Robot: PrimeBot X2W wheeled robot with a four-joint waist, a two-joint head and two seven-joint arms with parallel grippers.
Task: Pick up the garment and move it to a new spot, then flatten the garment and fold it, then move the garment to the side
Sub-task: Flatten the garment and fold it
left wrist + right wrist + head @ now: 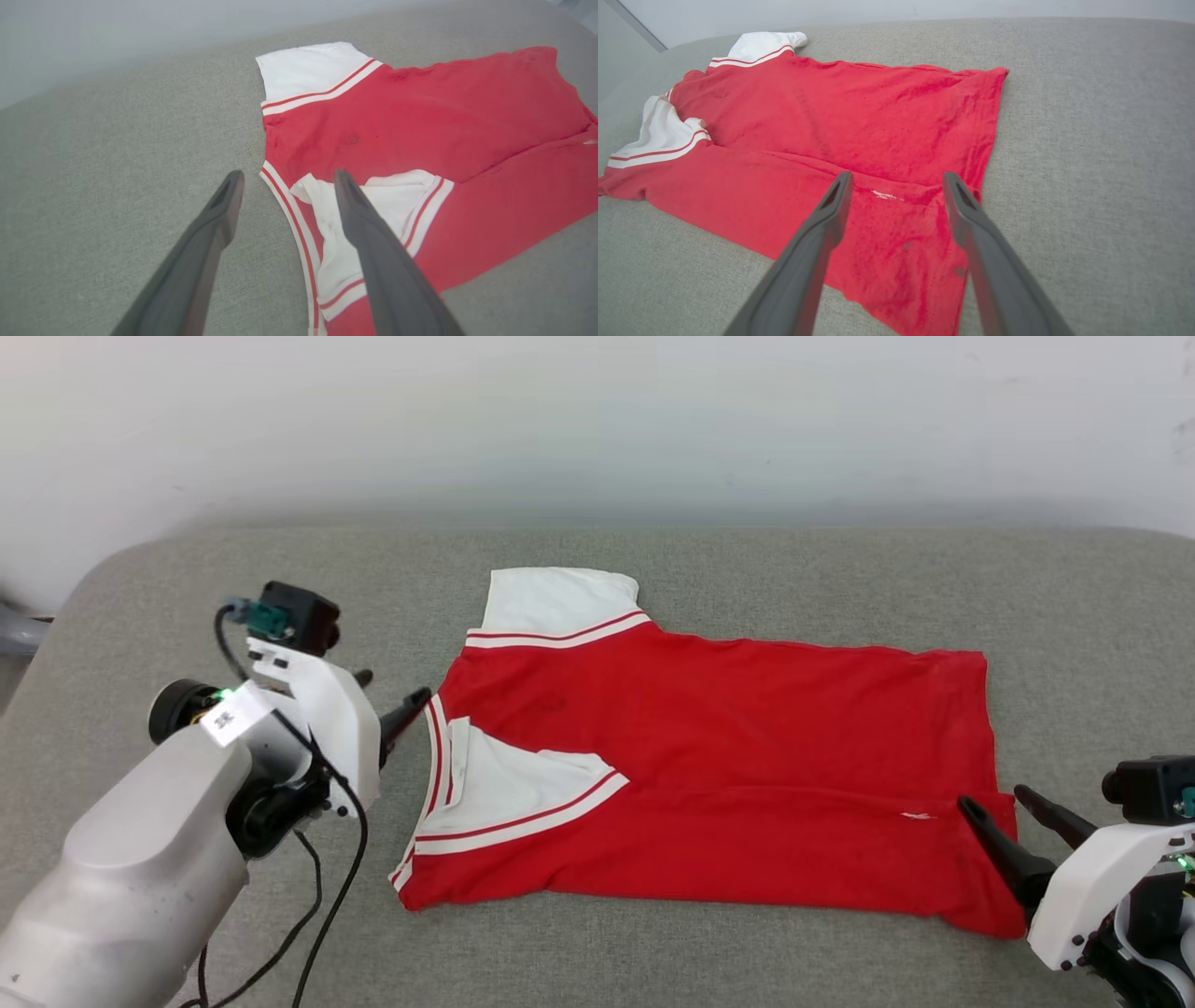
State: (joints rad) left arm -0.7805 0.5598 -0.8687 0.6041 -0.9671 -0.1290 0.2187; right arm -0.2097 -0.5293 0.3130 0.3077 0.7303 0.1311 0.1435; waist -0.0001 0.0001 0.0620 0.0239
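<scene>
Garment (pixel 728 756) is laid flat on the grey cushion (pixel 653 952) (no numbers or letters are seen on the upturned side). Its long axis runs from the left claw (pixel 392 689) to the right claw (pixel 994 798).

The collar end is found just ahead of the left claw. In the left wrist view the striped neck edge (pixel 289 210) passes between the two fingers: one is held over bare cushion, the other over the near sleeve (pixel 523 784), which is turned in onto the red. The hem end is met by the right claw, whose fingers are poised over the hem corner (pixel 999 905) on its own side. Contact with the cloth is made by neither.

Both claws are released, fingers spread wide, and nothing is gripped. The strip of garment nearest the claws is seen doubled over lengthwise, while the far sleeve (pixel 560 602) is spread flat beyond the left claw.

The fold is judged to be partly done. Since each end is covered by one claw, the next lengthwise fold is best taken by both at once, across the short axis. The far sleeve lies nearer the left claw.
</scene>
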